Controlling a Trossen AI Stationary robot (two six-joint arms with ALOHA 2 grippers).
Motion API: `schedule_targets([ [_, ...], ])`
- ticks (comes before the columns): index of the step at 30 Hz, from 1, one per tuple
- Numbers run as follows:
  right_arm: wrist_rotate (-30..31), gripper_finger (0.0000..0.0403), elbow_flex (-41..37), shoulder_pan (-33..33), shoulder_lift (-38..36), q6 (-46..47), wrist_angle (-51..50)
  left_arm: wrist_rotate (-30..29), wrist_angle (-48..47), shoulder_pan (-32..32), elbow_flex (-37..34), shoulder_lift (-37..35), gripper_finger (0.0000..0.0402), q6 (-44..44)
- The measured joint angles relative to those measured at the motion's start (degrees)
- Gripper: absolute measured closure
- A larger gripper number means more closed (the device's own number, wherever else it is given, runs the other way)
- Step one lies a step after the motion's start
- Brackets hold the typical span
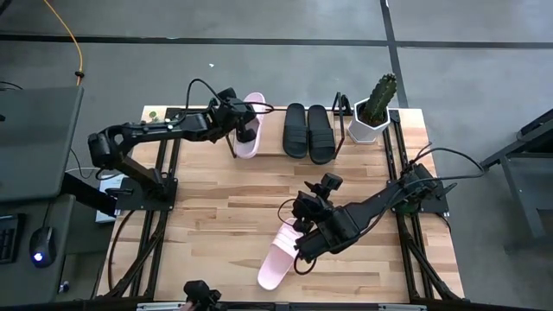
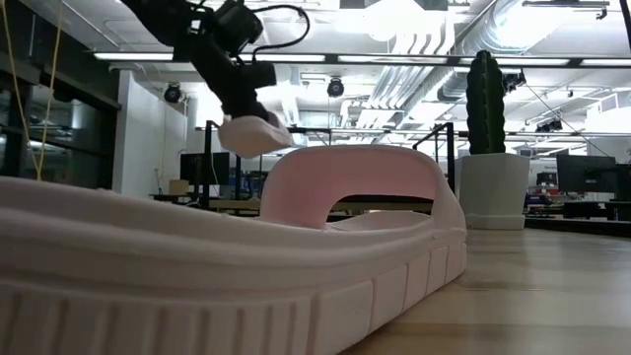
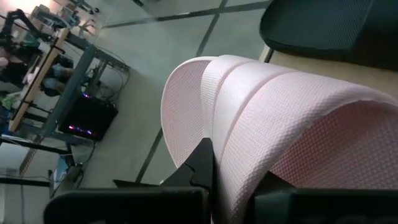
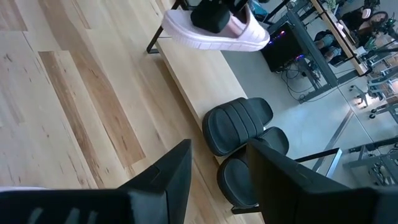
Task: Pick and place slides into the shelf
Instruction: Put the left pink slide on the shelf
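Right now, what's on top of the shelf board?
Two black slides sit on the shelf. The left gripper holds a pink slide above it. Board beneath them is covered.

We saw the shelf (image 1: 275, 131) running along the table's (image 1: 216, 207) far edge. On it, two slides (image 1: 307, 132) sat side by side near the middle, with the potted cactus (image 1: 373, 111) to their right at the shelf's end. To their left, the left gripper (image 1: 242, 118) held another slide (image 1: 251, 126) over the shelf. Nearer the front edge, a fourth slide (image 1: 278, 259) lay on the table, with the right gripper (image 1: 304, 212) just behind it.
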Motion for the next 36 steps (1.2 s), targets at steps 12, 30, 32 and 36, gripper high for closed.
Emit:
schedule_targets([
  [12,-0.1,0.0257,0.0,0.0,0.0,0.0,0.0,-2.6,3.4,0.0,0.0,8.0,0.0398,1.7],
  [30,-0.3,0.0257,0.0,0.0,0.0,0.1,0.2,-5.5,1.5,1.1,0.0,9.1,0.0398,3.1],
  [32,-0.3,0.0257,0.0,0.0,0.0,0.1,0.2,-5.3,0.6,1.6,0.0,9.1,0.0398,2.9],
  [36,-0.3,0.0257,0.0,0.0,0.0,0.1,0.2,-5.4,-1.0,2.7,0.0,10.0,0.0398,2.5],
])
